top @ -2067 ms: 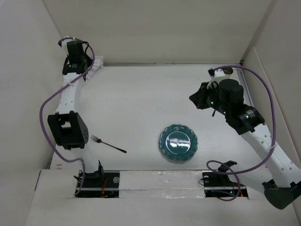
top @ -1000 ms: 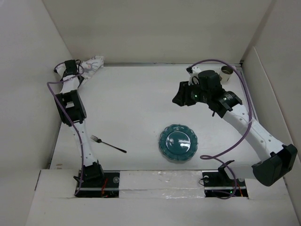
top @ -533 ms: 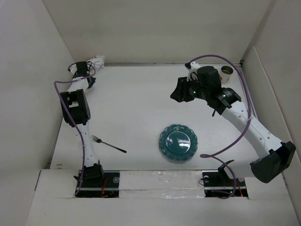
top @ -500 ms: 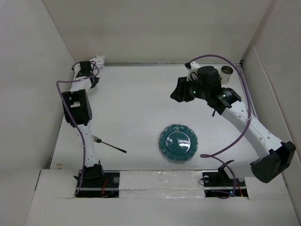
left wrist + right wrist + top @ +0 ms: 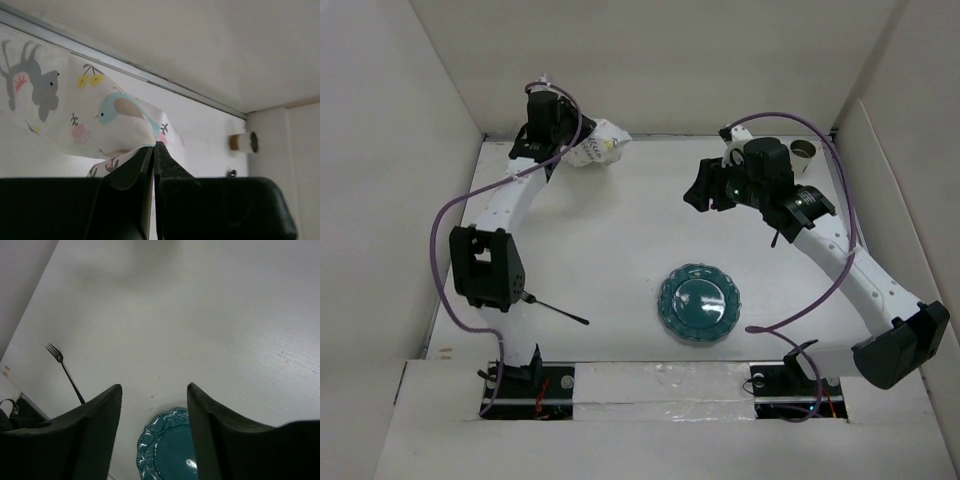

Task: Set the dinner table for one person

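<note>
Two arms: left pincer (image 5: 154, 146) clamped on the animal-print placemat (image 5: 75, 107), right pincer (image 5: 154, 390) apart over the dinner table (image 5: 210, 310).

Plain off-white walls (image 5: 660, 60) on three sides, metal strip (image 5: 150, 75) along the back

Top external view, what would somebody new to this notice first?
The animal-print placemat, pinched in the left claw and held up at the far left of the dinner table. Next, the teal plate near the front edge, and the fork left of it, partly under the left arm.
</note>
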`<control>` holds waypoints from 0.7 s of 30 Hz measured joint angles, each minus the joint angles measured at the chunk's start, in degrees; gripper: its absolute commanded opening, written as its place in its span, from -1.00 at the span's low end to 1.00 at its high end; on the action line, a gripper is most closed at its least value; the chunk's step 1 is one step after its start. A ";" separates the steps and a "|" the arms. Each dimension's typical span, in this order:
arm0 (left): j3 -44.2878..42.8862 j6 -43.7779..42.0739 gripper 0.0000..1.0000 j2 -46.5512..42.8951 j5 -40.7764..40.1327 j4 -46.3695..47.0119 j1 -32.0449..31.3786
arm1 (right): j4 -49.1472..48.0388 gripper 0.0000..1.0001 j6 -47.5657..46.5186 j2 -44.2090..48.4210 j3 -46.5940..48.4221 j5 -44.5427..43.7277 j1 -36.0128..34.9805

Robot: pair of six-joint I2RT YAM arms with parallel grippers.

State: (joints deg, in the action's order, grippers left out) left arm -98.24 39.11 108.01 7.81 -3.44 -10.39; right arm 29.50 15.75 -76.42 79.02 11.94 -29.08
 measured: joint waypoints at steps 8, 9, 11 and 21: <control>19.43 5.03 -1.00 -13.92 6.32 7.91 0.68 | -2.14 0.74 2.29 -5.03 -0.09 -1.81 0.63; 20.52 4.81 -1.00 -13.90 6.36 7.08 0.55 | -2.36 0.78 2.73 -6.58 -0.13 -1.95 0.63; 22.01 3.50 -1.00 -13.68 5.60 3.32 -0.61 | -3.52 0.83 3.65 -9.86 -0.26 -2.51 0.63; 21.81 -7.41 0.24 -13.66 -3.19 -10.03 -12.92 | -9.09 -0.58 9.07 -26.16 -1.51 -3.85 0.20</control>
State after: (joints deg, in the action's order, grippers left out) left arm -76.42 31.70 94.35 4.62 -13.47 -23.31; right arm 20.40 24.82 -102.59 77.52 8.10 -28.88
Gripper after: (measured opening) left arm 0.339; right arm 0.573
